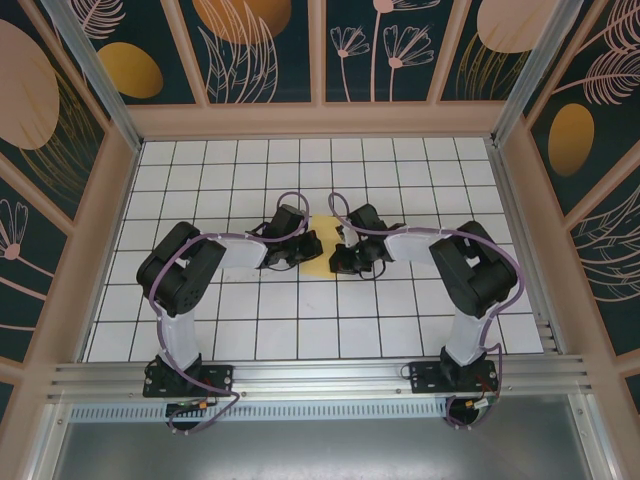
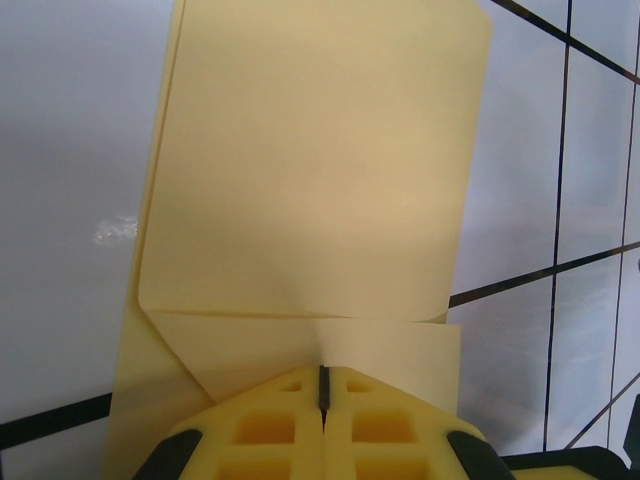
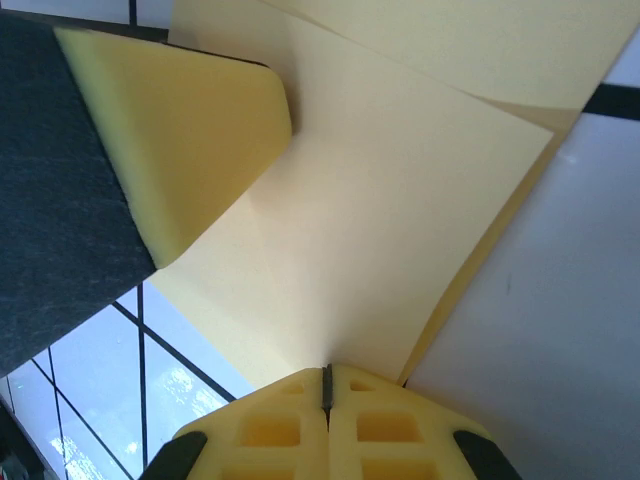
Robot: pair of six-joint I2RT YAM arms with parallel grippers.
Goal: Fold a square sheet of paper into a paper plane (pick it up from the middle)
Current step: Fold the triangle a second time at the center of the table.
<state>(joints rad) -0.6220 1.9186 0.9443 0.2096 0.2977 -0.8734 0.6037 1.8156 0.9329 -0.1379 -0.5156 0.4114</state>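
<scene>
Centrally, paper [image 2: 310,170], in left hand [image 2: 323,385], right hand [image 3: 326,380]

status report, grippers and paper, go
Left gripper shut on yellow sheet; right gripper shut on it too. Sheet part-folded, held between both. Tiled table around, nothing blocking.

Thin matt paper [image 2: 310,170], porous foam fingers [image 2: 265,430], glossy tiled table [image 1: 400,300], brushed metal rail [image 1: 320,376]

Tiled bench inside a printed enclosure

A white bench [image 1: 300,330] ruled with black grid lines is enclosed by dark teal wall panels [image 1: 415,80], on which orange ovals [image 1: 130,70] and pale plant outlines are printed; a metal rail [image 1: 320,378] is set along the near edge.
</scene>
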